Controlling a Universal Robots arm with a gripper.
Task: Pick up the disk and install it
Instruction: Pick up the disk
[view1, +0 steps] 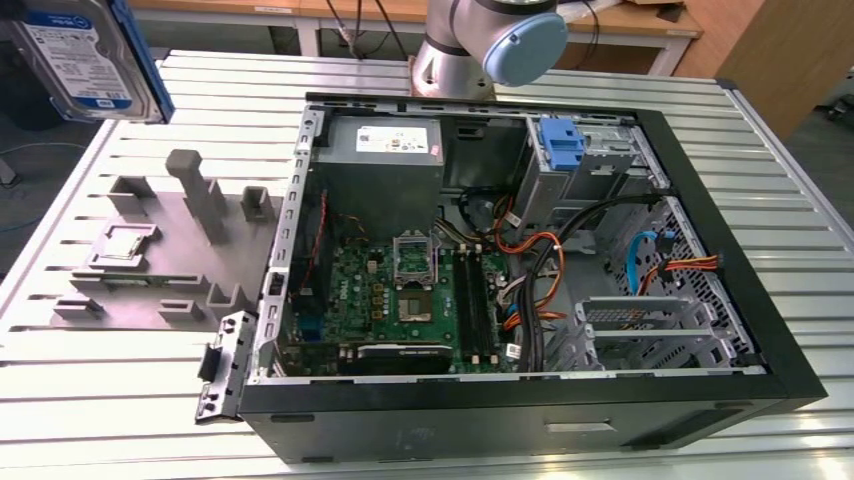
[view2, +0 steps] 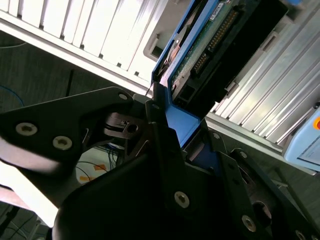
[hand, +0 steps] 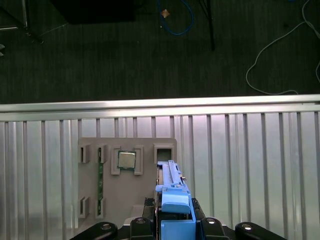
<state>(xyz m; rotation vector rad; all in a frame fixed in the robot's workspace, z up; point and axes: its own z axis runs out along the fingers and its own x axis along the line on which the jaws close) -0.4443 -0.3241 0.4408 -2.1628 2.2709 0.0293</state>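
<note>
1. Disk (view1: 83, 52): we log it held high at the exterior view's far left, above the table's corner and well apart from the computer case (view1: 534, 425). The gripper (view2: 172, 117) is clamped on it by its blue-framed edge.
2. Hazard, left: we judge the hold on the plastic edge alone to be the weak point. A jerky carry could tilt the drive or let it slip onto the grey fixture tray (hand: 125, 197) or the slatted table (view1: 120, 400).
3. Hazard, centre: the case walls stand proud of the table, so we expect a low crossing to knock the drive against the rim.
4. Hazard, right: loose orange cables (view1: 545, 262) cross the interior close to the drive cage (view1: 641, 325). We judge they could snag the frame or stop the drive seating fully.
5. Container, left: the fixture tray holds a small square chip (hand: 126, 160) in one pocket and a narrow green board (hand: 100, 175) in a slot just beside it.
6. Container, centre to right: the open case holds, in order:
   - a power supply (view1: 380, 145)
   - a motherboard (view1: 400, 295)
   - a blue bracket (view1: 563, 145) with no labelled drive, in the far bay
   - the cables
   - the drive cage, at the exterior view's lower right
</note>
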